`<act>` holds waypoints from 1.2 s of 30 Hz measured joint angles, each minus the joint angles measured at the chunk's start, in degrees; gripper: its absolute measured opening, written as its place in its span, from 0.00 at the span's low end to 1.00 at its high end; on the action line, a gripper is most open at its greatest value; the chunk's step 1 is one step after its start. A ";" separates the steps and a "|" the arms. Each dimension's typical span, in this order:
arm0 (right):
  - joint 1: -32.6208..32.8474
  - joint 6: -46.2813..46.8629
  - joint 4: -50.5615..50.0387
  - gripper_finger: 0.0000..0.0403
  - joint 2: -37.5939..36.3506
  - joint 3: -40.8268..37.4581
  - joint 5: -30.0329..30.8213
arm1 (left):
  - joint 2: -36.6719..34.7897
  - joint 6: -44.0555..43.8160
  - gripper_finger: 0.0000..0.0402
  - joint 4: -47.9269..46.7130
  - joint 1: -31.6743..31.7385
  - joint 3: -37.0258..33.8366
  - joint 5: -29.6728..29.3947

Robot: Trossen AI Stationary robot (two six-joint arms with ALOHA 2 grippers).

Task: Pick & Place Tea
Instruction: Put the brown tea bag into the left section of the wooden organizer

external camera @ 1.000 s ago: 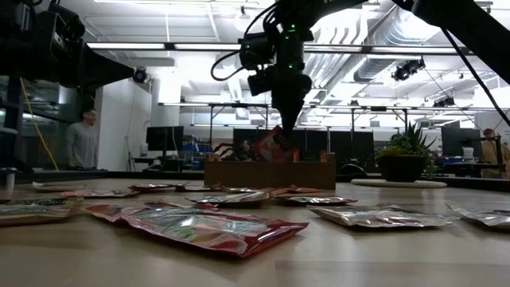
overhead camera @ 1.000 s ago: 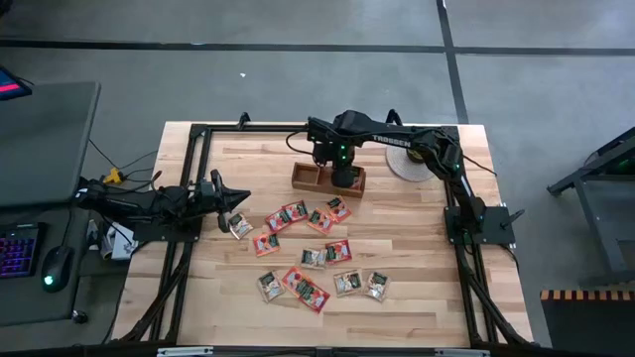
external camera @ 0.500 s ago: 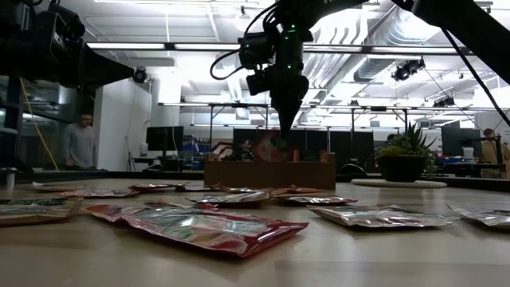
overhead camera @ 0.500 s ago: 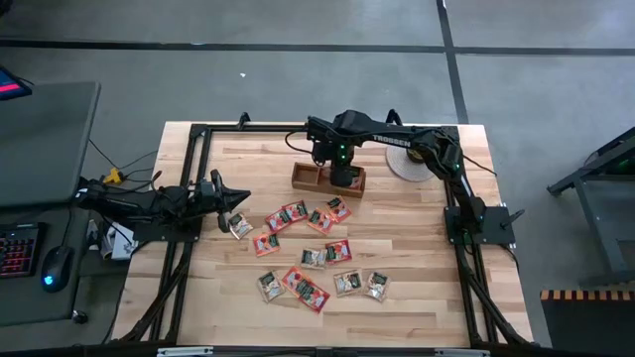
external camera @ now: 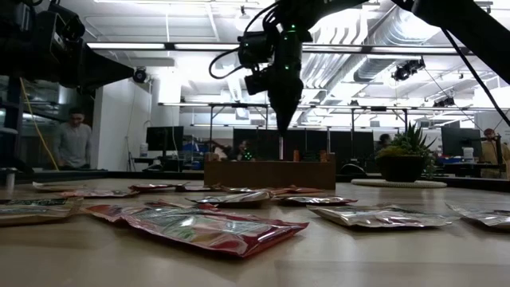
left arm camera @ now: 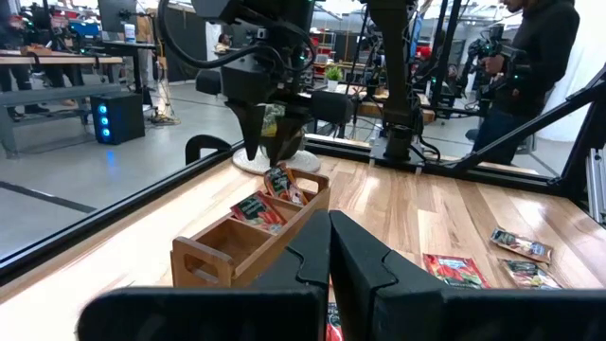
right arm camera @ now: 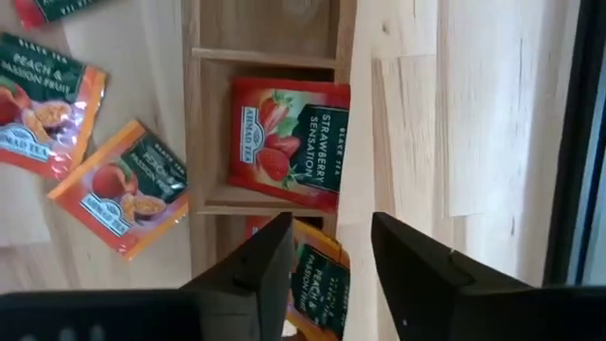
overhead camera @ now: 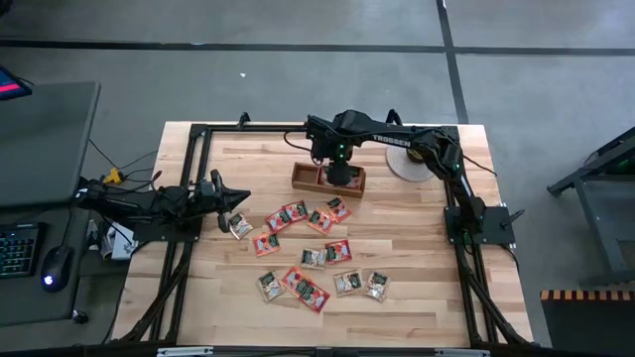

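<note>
The wooden tray (overhead camera: pixel 310 179) lies at the table's far middle. My right gripper (right arm camera: pixel 331 220) hangs above its right end, pointing down, open, with nothing between its fingers. Under it an orange tea sachet (right arm camera: pixel 317 275) lies in the end compartment. A red strawberry sachet (right arm camera: pixel 289 142) lies flat in the middle compartment. Several more tea sachets (overhead camera: pixel 314 257) lie loose on the table, nearer than the tray. My left gripper (overhead camera: pixel 245 201) waits shut at the table's left side, pointing level toward the tray (left arm camera: pixel 251 237).
A small potted plant (external camera: pixel 402 159) stands on a white disc (overhead camera: pixel 409 167) to the right of the tray. A black frame (overhead camera: pixel 198 134) runs along the table's edges. People stand in the room beyond the table.
The red-orange sachet that hung tilted below my right gripper has dropped into the tray and is now hidden behind the tray's wall in the low view. The gripper has let go of it and has stayed above the tray's right end.
</note>
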 joint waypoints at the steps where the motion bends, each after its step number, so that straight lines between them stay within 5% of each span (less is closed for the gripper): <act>1: 0.00 0.35 0.09 0.37 0.00 0.00 -0.64 | 0.00 0.00 0.00 0.00 -0.02 0.00 0.01; 10: 0.17 3.96 -4.10 0.40 -0.98 0.00 -9.78 | 0.00 0.00 0.00 0.00 0.00 -0.01 -0.01; 19: 0.46 6.34 -4.11 0.39 -10.54 -2.13 -14.94 | -0.02 0.00 0.00 0.00 0.00 0.00 -0.01; 25: 1.12 9.44 -1.07 0.41 -20.47 -16.23 -15.90 | -0.02 0.00 0.00 0.01 -0.01 -0.01 -0.01; 36: 5.72 23.01 24.81 0.40 -45.62 -50.15 -16.69 | -0.02 0.00 0.00 0.00 0.00 -0.01 0.05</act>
